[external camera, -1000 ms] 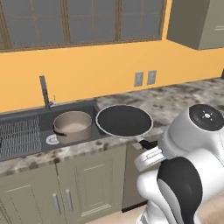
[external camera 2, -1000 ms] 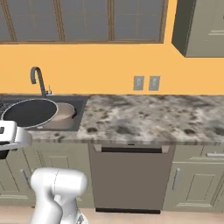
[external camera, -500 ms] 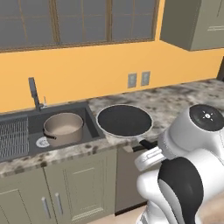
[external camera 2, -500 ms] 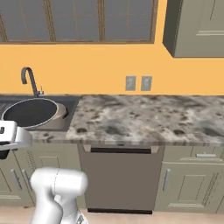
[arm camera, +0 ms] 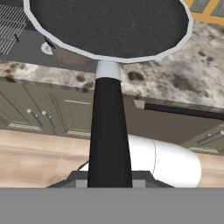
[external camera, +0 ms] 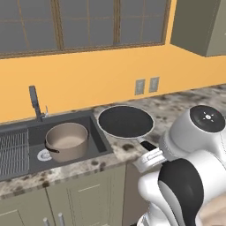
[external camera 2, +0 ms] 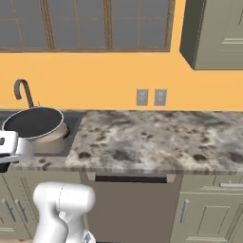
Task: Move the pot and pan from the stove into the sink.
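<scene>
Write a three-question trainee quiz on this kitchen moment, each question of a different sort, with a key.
1. True or false: the wide taupe-beige metal pot sits inside the dark grey recessed sink.
2. The gripper is shut on which part of the shallow black frying pan? A) rim B) long dark handle C) underside
3. Fill in: the pan is held above the speckled stone ____, right of the sink.

Key: 1 true; 2 B; 3 counter.
</scene>
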Robot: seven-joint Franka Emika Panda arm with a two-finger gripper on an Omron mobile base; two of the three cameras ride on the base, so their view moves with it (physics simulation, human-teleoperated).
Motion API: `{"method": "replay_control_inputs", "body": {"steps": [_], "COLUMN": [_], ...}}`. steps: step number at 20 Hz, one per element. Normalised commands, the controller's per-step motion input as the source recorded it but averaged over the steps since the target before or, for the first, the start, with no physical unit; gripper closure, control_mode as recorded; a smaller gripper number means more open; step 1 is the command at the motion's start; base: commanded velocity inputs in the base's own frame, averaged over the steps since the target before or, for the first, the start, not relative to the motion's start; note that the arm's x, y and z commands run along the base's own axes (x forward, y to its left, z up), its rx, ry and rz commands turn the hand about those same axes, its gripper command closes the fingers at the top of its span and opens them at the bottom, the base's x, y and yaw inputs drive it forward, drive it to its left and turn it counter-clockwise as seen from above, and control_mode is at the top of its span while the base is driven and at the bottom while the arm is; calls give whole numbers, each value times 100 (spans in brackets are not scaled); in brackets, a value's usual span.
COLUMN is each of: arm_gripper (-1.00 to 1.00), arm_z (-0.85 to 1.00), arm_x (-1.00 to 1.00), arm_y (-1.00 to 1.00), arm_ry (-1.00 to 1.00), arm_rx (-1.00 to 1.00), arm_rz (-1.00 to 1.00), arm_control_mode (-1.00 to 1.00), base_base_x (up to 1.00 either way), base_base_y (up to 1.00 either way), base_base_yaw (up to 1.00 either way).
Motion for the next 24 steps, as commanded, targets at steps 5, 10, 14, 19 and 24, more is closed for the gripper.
{"method": "replay_control_inputs", "body": {"steps": [5,10,14,19,24], "arm_gripper": [100,100,100,100,100], "arm_z": [0,0,0,-1,0], "arm_x": [1,21,49,51,13], "arm_y": [0,10,33,64,14], "arm_ry": [0,1,1,4,1], "arm_rx": [0,0,0,0,-1], "arm_rz": [0,-1,-5,-9,-3], "arm_control_mode": [-100,-100,-100,-100,-100], "base_base_x": [27,0,0,0,0], "base_base_y": [2,0,0,0,0], "base_base_yaw": [0,0,0,0,0]}}
